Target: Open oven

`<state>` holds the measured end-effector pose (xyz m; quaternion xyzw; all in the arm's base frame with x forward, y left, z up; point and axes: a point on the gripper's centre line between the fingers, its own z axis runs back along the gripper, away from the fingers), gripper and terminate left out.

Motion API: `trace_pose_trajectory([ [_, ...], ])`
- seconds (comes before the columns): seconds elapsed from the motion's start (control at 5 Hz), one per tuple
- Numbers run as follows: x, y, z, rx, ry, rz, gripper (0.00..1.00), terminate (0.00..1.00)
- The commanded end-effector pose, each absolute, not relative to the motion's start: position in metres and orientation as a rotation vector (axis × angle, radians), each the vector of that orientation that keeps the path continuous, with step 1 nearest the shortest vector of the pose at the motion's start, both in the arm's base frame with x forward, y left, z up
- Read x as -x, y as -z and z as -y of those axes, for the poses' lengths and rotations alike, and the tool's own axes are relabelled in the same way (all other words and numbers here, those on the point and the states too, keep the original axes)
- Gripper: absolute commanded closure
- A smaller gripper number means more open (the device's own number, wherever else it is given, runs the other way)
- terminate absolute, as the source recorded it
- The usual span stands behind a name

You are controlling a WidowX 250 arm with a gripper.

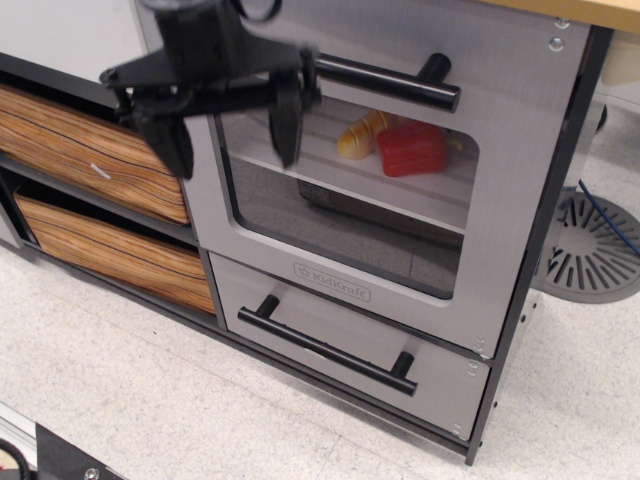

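The black tool (228,130) hangs with its fingers spread apart, gripping nothing, before the upper left corner of the oven (390,200), whose door sits closed under the wooden tabletop (590,12) edge.

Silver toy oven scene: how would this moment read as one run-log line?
pincer: open, raised near bar end | silver toy oven: door shut | long black bar handle: not gripped | step: reaching for handle
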<state>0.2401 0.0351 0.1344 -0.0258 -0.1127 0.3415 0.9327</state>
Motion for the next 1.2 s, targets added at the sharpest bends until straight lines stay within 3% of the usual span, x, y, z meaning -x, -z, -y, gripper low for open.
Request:
trace_pose_trajectory([
  [0.0, -0.271, -0.161, -0.068, 0.171, -1.14, 0.404, 0.0, 0.0],
  [0.4, -0.285, -0.161, -0.081, 0.261, -1.354, 0.474, 0.0, 0.0],
  [1.0, -0.299, -0.142, -0.074, 0.315, -1.419, 0.407, 0.0, 0.0],
])
